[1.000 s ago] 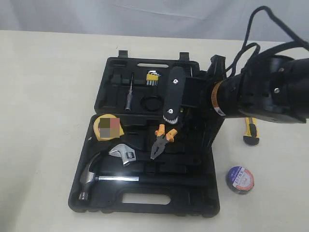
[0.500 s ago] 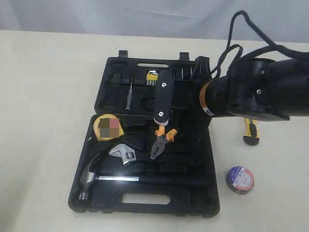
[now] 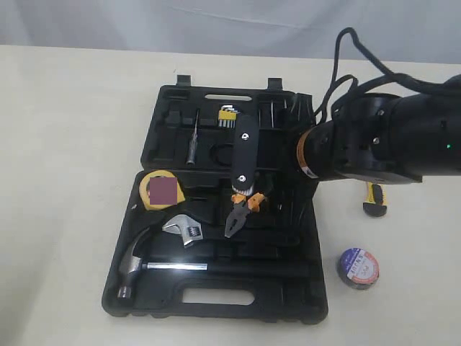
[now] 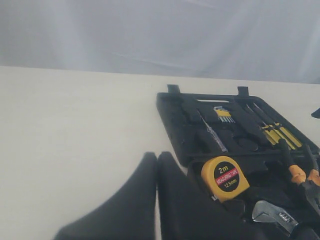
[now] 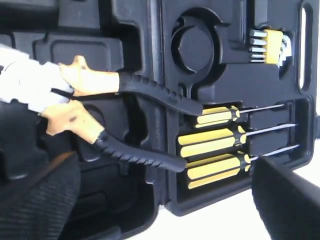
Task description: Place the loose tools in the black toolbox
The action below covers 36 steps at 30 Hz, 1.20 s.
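The black toolbox lies open on the table. In its lower half sit the yellow tape measure and the orange-and-black pliers. My right gripper hangs over the pliers, open, its fingers wide apart and holding nothing. The yellow-black utility knife lies on the table right of the box, partly behind the right arm. The black tape roll rests on the table nearer the front. My left gripper is shut and empty, beside the box.
A hammer and an adjustable wrench lie in the box's lower half. Hex keys, a thin screwdriver and three yellow-handled screwdrivers sit in the lid. The right arm's body overhangs the box's right edge.
The right arm has swung left and its gripper has come lower over the pliers, with the fingers spreading wider. The pliers and other tools have not moved.
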Available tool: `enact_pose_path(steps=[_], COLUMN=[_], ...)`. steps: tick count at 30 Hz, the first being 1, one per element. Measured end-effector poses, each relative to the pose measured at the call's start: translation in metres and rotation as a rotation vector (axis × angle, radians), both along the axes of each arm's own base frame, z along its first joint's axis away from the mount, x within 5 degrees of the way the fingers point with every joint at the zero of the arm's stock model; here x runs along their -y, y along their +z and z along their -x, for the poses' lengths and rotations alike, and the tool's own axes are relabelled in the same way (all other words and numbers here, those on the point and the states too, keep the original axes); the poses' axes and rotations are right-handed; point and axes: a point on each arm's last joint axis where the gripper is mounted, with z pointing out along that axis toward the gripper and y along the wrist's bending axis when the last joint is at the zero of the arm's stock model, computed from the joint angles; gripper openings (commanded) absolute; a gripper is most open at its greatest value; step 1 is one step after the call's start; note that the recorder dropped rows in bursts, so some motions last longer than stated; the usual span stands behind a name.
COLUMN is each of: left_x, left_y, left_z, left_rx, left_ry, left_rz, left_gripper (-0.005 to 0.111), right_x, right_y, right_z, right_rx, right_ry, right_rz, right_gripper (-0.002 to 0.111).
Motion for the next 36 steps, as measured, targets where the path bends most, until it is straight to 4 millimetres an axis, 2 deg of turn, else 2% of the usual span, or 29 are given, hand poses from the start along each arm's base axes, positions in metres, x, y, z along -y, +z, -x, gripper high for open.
enact_pose_path(steps=[7,14,27,29,30,31,33,35,36], left_x=[0.000,0.000,0.000,0.000,0.000,0.000,0.000,0.000,0.000], left_y=[0.000,0.000,0.000,0.000,0.000,0.000,0.000,0.000,0.000], left_z=[0.000,0.000,0.000,0.000,0.000,0.000,0.000,0.000,0.000], left_rx=[0.000,0.000,0.000,0.000,0.000,0.000,0.000,0.000,0.000], left_ry=[0.000,0.000,0.000,0.000,0.000,0.000,0.000,0.000,0.000], left_rz=[0.000,0.000,0.000,0.000,0.000,0.000,0.000,0.000,0.000], left_gripper=[0.000,0.000,0.000,0.000,0.000,0.000,0.000,0.000,0.000], right_x=[0.000,-0.007,-0.014,-0.016,-0.017,-0.017,-0.017,-0.016,-0.017], right_y=[-0.003,-0.023,-0.022,-0.023,-0.025,-0.030,-0.039,-0.042,-0.040], right_z=[0.000,-0.003,-0.004,-0.004,-0.005,-0.005,-0.005,-0.005,-0.005], right_rx=[-0.005,-0.044,-0.005,-0.002,-0.004,-0.016,-0.047,-0.073,-0.079], right_ry=[0.025,0.070,0.176,0.186,0.191,0.193,0.179,0.126,0.091], right_rz=[0.021,0.022,0.000,-0.012,-0.018,-0.015,0.000,-0.025,-0.054], right_gripper=[0.086,0.086,0.085,0.076,0.063,0.055,0.029,0.017,0.015])
